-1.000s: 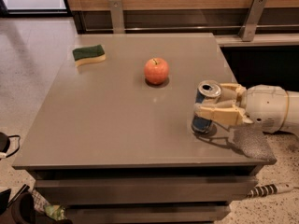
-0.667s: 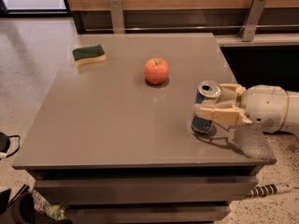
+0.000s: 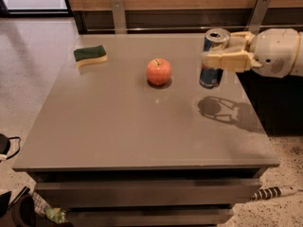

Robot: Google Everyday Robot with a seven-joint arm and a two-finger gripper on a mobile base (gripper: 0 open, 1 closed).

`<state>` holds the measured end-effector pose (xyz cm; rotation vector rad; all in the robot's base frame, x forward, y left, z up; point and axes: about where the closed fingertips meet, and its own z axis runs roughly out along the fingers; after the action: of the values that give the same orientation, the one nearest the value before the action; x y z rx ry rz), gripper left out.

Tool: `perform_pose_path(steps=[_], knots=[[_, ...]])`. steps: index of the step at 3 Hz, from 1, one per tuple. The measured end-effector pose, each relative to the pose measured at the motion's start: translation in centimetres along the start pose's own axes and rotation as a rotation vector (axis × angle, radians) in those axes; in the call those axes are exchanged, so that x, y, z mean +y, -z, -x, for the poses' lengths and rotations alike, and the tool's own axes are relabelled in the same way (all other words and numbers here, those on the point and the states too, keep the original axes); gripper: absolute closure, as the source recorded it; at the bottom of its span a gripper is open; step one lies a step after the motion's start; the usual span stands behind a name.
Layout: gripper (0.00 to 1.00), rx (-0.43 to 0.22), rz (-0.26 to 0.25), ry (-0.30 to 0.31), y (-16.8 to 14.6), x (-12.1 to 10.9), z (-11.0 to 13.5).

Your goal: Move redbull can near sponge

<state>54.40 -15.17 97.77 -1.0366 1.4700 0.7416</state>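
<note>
While hanging right of the apple (image 3: 158, 71), clamps the redbull can (image 3: 209, 77) between both fingers: gripper (image 3: 218, 48), on a white arm (image 3: 279, 51) reaching in from farther right. Holds the can upright, clear of the grey table (image 3: 118, 126), with its shadow (image 3: 222, 110) on the tabletop right of the apple, nearer the camera. Well left of the apple and slightly behind it, the sponge (image 3: 90, 55), flat on the table.
</note>
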Motion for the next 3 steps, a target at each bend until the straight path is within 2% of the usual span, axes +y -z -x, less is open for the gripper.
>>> perform_pose_path(steps=[1,2,3], knots=[[1.00,-0.008,-0.029,0.019,-1.3,-4.2,4.2],[1.00,0.004,-0.075,0.048,-5.0,-7.0,8.8],[1.00,0.011,-0.097,0.046,-11.4,-10.6,12.0]])
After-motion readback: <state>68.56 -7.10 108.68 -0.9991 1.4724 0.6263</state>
